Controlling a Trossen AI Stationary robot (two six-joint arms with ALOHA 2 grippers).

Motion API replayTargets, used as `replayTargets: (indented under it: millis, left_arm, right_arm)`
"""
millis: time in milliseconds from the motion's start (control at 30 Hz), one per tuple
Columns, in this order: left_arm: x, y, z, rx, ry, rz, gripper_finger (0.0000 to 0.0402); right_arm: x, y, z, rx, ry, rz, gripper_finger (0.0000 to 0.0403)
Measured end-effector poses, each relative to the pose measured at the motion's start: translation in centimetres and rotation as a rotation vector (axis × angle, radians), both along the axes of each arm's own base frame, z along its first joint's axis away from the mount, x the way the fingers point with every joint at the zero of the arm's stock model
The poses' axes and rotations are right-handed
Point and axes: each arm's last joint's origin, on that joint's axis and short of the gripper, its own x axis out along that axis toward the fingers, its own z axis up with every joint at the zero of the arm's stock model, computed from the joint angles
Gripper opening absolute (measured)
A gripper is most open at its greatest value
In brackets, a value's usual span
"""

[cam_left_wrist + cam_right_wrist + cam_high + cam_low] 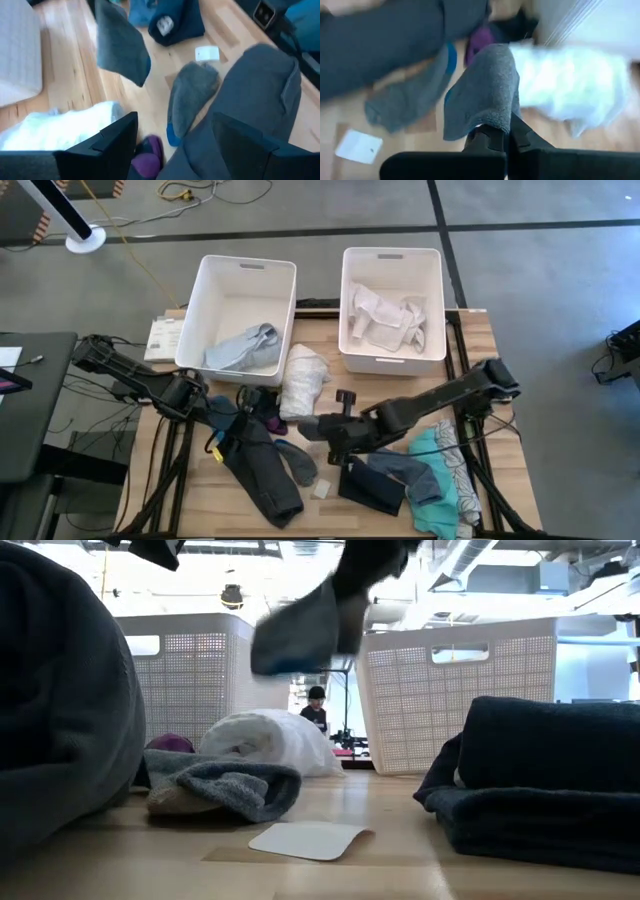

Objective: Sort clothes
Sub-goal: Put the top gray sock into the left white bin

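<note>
My right gripper (308, 426) is over the table's middle, shut on a grey sock (482, 92) that also shows high in the low view (300, 625). My left gripper (175, 150) is open over the left half of the table (232, 412), above a long dark grey garment (262, 475) and a purple sock (147, 160). A second grey sock with a blue edge (298, 462) and a white garment (303, 378) lie on the wood. Navy (372, 488) and teal (440, 480) garments lie at the near right. My right gripper pinches the grey sock by one end (492, 125) between its two shut fingers. The fingers come from the table's right, slanting down. The sock hangs from them, lifted clear of the table (300, 625).
Two white bins stand at the far edge: the left one (215, 280) holds a grey garment, the right one (392, 260) holds white garments. A small white card (320, 490) lies on the wood near the front. A person shows far off in the room (316, 705).
</note>
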Motion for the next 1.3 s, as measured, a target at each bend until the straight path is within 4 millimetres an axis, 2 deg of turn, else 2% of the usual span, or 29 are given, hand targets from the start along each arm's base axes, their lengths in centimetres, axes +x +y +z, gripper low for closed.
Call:
replayTargets:
  millis: [300, 500, 800, 1133, 1300]
  left_arm:
    - [1.3, -0.4, 2.1, 0.017, -0.267, -0.032, 0.0251]
    - [2.0, -0.6, 4.1, 0.052, -0.491, -0.039, 0.0251]
    - [2.4, -0.4, 6.0, 0.071, -0.684, -0.013, 0.0251]
    - [3.0, 1.2, 6.0, 0.076, -0.68, 0.069, 0.025]
    - [3.1, 1.1, 5.7, 0.082, -0.668, 0.038, 0.0204]
  right_arm:
    - [-2.2, -0.2, 6.2, -0.025, -0.236, 0.097, 0.0001]
    - [-2.9, -0.4, 9.0, -0.075, -0.371, 0.165, 0.0001]
    - [-2.6, -1.1, 10.0, -0.161, -0.424, 0.218, 0.0001]
    - [-2.2, -1.0, 10.6, -0.19, -0.478, 0.305, 0.0001]
    - [-2.1, -1.3, 10.6, -0.195, -0.475, 0.299, 0.0002]
